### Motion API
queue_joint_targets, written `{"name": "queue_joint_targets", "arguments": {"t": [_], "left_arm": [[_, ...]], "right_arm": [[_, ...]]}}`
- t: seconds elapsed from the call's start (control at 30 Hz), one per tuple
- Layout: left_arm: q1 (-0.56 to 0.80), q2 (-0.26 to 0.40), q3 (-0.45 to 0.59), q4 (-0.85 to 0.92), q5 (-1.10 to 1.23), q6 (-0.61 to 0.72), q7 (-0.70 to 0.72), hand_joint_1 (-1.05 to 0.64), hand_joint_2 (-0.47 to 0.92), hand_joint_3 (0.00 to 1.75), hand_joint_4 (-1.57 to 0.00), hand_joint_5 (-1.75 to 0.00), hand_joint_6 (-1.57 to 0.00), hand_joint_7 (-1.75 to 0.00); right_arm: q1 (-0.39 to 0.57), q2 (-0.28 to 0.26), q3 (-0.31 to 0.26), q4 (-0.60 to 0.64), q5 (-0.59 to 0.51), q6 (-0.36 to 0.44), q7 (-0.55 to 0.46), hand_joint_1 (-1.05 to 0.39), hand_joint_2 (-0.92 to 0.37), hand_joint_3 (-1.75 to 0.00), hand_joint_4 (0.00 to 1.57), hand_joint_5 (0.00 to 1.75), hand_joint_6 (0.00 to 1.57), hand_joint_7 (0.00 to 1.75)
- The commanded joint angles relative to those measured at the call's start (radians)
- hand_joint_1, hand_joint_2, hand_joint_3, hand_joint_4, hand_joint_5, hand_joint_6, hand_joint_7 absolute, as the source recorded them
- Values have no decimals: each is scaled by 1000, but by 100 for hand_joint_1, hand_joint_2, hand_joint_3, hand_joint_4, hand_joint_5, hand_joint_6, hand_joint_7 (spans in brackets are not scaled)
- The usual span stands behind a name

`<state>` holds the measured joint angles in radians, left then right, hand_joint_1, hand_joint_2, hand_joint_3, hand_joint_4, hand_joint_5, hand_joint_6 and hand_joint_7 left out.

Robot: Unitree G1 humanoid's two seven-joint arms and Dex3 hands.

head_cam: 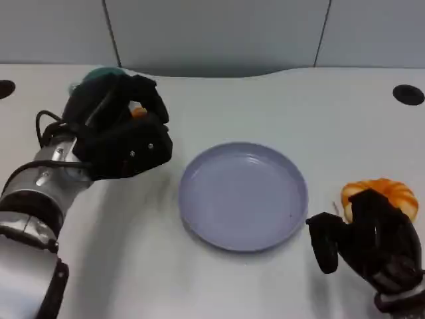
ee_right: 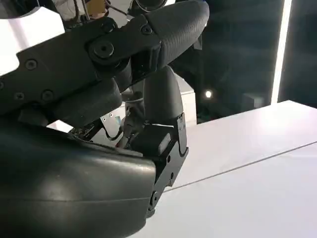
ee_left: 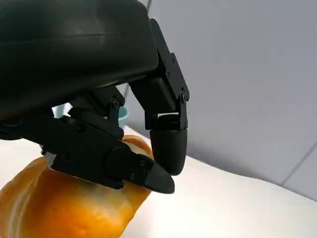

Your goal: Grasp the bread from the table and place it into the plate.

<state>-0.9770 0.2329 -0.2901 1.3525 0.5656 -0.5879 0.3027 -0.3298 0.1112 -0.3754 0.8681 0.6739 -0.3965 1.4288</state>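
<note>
The left hand [head_cam: 123, 136] is up over the left side of the white bench [head_cam: 119, 266]. Its black fingers [ee_left: 166, 144] are closed around a golden-orange bread roll [ee_left: 64, 208], with a bit of teal showing behind it. In the middle sits the round, pale blue plate [head_cam: 243, 195] with nothing in it. At the right, a second orange bread roll [head_cam: 385, 191] lies on the bench just beside the plate. The right hand [head_cam: 368, 239] is in the air near this roll, fingers [ee_right: 163, 99] curled, but it has hold of nothing.
</note>
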Motion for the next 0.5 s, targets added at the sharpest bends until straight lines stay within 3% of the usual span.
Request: {"name": "queue_joint_targets", "arguments": {"t": [0.03, 0.17, 0.23, 0.3, 0.4, 0.5], "left_arm": [[-48, -9, 0, -14, -6, -37, 20, -19, 80, 0, -105, -138, -98, -99], [-65, -18, 6, -20, -13, -65, 16, -25, 81, 0, -102, -137, -98, -97], [-75, -22, 1, -23, -10, -79, 22, -40, 81, 0, -102, -139, -98, -98], [-80, -24, -13, -24, 5, -86, 44, -47, 81, 0, -101, -141, -96, -101], [-80, -43, -11, -22, -6, -104, 24, -54, 81, 0, -100, -144, -95, -104], [-70, -81, -2, -20, -30, -133, -31, -53, 81, 0, -101, -128, -101, -86]], "right_arm": [[-17, -15, -10, 21, -1, -7, 0, -39, -87, 0, 87, 175, 69, 164], [-29, -20, -12, 42, 5, 28, 9, -37, -87, 0, 87, 175, 66, 170], [-38, -18, -19, 58, 3, 10, 11, -38, -87, -1, 88, 175, 71, 163], [-47, -12, -29, 75, 2, -39, 24, -40, -89, -1, 88, 175, 75, 149], [-63, -19, -34, 99, -5, -52, 34, -40, -89, -1, 88, 175, 79, 140], [-70, -26, -40, 123, -9, -37, 33, -40, -86, 0, 87, 175, 92, 106]]}}
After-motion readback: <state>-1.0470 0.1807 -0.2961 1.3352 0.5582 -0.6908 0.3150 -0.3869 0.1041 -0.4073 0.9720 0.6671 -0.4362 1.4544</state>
